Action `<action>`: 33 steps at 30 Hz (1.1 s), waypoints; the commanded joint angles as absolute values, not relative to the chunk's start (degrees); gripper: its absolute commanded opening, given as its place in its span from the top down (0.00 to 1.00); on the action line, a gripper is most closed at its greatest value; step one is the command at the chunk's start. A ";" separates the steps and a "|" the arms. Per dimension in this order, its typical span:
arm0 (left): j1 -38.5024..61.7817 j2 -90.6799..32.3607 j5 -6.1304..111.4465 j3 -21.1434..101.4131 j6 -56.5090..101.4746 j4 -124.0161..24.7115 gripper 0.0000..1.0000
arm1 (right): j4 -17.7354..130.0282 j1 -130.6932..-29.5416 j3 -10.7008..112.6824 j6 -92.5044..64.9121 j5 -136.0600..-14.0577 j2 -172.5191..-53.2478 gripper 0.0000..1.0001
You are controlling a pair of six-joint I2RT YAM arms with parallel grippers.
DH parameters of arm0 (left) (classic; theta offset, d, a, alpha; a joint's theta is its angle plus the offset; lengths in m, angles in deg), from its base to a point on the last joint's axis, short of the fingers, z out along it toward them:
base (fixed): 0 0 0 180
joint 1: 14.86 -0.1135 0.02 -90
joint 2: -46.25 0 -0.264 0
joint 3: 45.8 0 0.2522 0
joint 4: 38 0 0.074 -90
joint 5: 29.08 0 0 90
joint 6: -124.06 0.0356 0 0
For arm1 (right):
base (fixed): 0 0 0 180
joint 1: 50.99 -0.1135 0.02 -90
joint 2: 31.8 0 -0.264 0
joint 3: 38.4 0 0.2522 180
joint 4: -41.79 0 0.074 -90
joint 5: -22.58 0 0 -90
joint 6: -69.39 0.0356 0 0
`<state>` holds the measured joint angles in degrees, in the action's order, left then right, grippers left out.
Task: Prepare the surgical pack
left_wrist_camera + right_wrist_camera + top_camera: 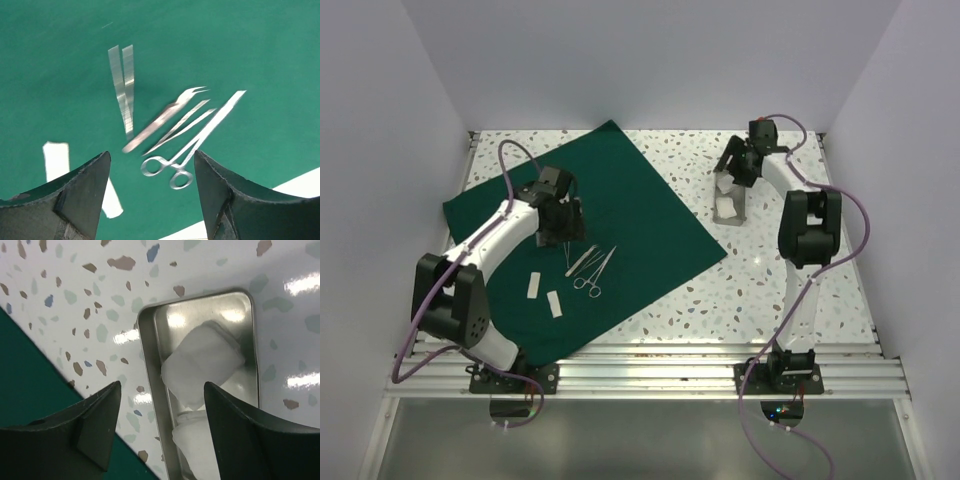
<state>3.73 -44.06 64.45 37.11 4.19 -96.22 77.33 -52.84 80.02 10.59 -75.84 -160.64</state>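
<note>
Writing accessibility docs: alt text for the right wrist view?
A small silver metal tray holding white pads lies on a speckled table, beneath the open right gripper at the bottom of the view. A dark green cloth edge crosses the lower left.

Obscured and indistinct items: wrist views.
Left wrist: steel instruments are motion-blurred, tips indistinct; white strips partly hidden behind a finger of the left gripper. Right wrist: metal tray is cut off at the bottom edge; lower white pad partly behind a finger of the right gripper.
</note>
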 commanded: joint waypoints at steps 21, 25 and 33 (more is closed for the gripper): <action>-11.26 -40.32 73.75 24.84 -0.22 -103.35 0.51 | 87.11 -78.85 59.23 11.03 -86.48 -125.59 0.32; -11.17 -42.17 71.82 23.07 2.68 -99.93 0.51 | 85.70 -79.03 53.85 10.16 -88.24 -123.04 0.32; -11.17 -43.14 69.18 20.53 7.34 -95.00 0.46 | 84.64 -79.03 49.45 9.27 -90.18 -121.54 0.32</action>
